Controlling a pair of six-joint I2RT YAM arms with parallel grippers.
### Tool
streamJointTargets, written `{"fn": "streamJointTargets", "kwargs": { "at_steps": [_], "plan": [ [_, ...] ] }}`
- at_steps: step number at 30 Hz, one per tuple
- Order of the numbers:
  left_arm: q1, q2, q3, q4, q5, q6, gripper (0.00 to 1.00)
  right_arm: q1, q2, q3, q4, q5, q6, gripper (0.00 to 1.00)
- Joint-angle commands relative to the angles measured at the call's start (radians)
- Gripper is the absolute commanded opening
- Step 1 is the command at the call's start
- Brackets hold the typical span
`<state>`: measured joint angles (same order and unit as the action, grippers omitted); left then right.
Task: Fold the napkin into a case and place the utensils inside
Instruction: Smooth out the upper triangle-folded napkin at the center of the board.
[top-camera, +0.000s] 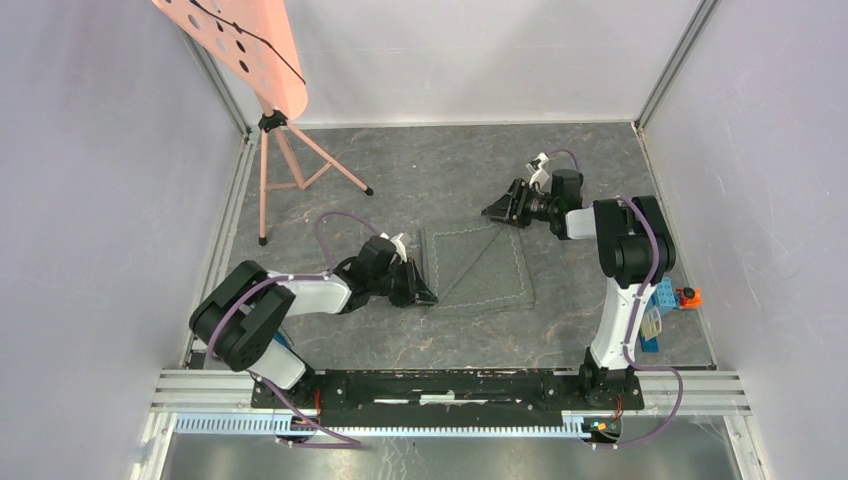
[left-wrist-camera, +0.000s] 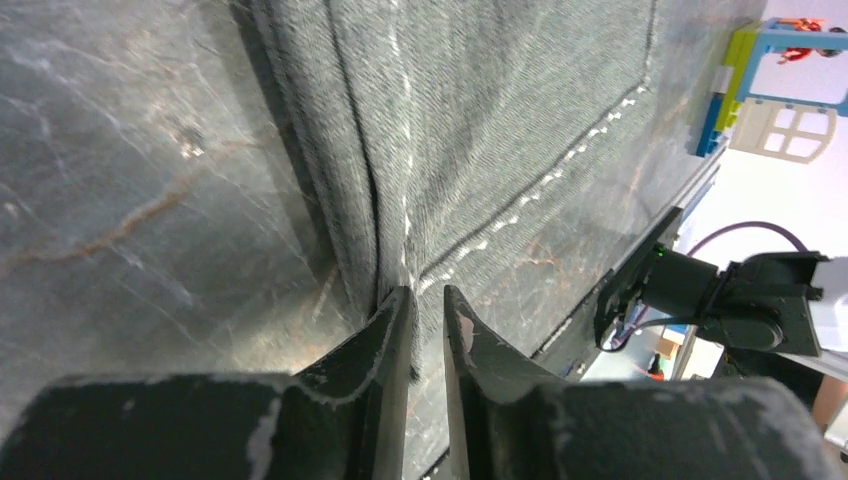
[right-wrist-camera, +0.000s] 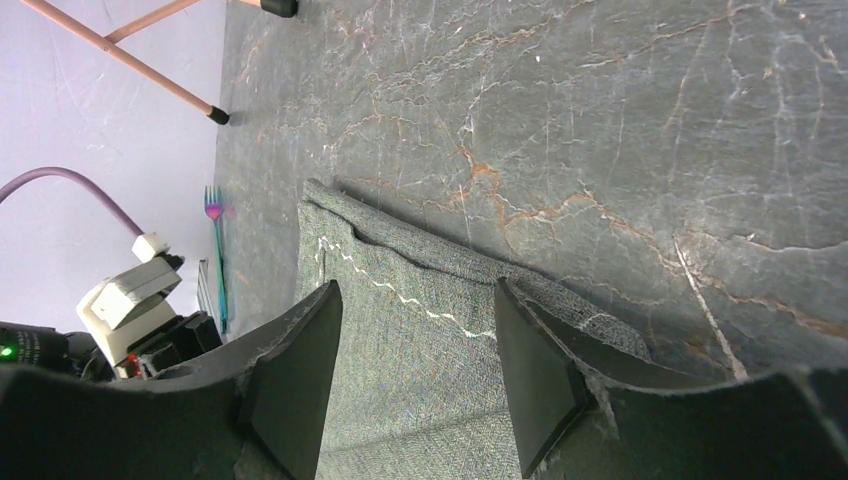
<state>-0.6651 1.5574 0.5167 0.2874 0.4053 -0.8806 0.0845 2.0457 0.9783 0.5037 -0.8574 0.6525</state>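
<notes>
The dark grey napkin (top-camera: 478, 265) lies flat on the slate floor with a diagonal fold across it. My left gripper (top-camera: 425, 295) is low at its near-left corner. In the left wrist view its jaws (left-wrist-camera: 428, 295) stand only narrowly apart, with the napkin's (left-wrist-camera: 480, 120) stitched corner and rolled edge reaching their tips and floor showing in the gap. My right gripper (top-camera: 497, 212) hovers at the far-right corner, open (right-wrist-camera: 415, 295), with the napkin (right-wrist-camera: 420, 400) spread below and nothing held. One utensil, a fork with a blue-green handle (right-wrist-camera: 213, 255), lies beyond the cloth by the left arm.
A pink perforated board (top-camera: 250, 45) on a tripod (top-camera: 300, 170) stands at the back left. A chunky blue-and-white block with an orange part (top-camera: 662, 300) sits by the right arm's base, also seen in the left wrist view (left-wrist-camera: 770, 100). Walls close in the left, right and back sides.
</notes>
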Motion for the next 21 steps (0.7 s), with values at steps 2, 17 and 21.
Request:
{"fn": "streamJointTargets", "kwargs": {
  "at_steps": [2,17,21],
  "plan": [
    [-0.005,-0.132,0.052,-0.129,0.060,0.073,0.28,0.000,-0.091,0.042,-0.064,-0.002,-0.045,0.64],
    [-0.005,-0.007,0.006,0.074,0.116,-0.030,0.26,0.064,-0.154,-0.160,0.114,-0.018,0.013,0.74],
    [-0.004,0.014,-0.042,0.078,0.052,-0.002,0.24,0.061,-0.091,-0.134,0.104,-0.008,-0.028,0.78]
  ]
}}
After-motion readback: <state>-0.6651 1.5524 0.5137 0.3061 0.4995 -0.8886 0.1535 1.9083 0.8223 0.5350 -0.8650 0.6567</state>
